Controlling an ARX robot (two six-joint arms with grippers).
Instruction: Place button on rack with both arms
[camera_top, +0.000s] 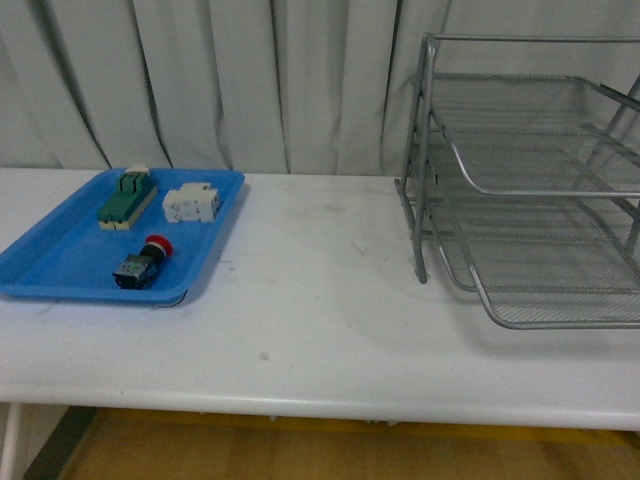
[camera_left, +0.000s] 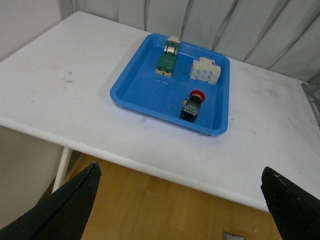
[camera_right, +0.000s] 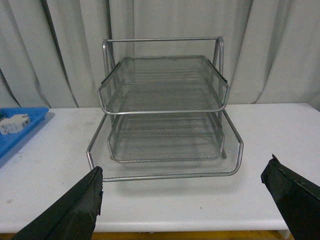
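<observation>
The button (camera_top: 143, 263), red cap on a black and blue body, lies on its side in the blue tray (camera_top: 60, 265) at the table's left; the left wrist view shows the button (camera_left: 192, 105) too. The silver wire rack (camera_top: 530, 180) stands at the right, its two tiers bare; the rack (camera_right: 165, 110) faces the right wrist camera. My left gripper (camera_left: 182, 197) hangs open off the table's front edge, well short of the tray. My right gripper (camera_right: 182, 197) is open over the front edge, short of the rack. Neither arm shows in the front view.
The blue tray (camera_left: 145, 92) also holds a green and beige block (camera_top: 126, 197) and a white terminal block (camera_top: 191, 203). White table (camera_top: 320, 330) with curtains behind. Wooden floor below the front edge.
</observation>
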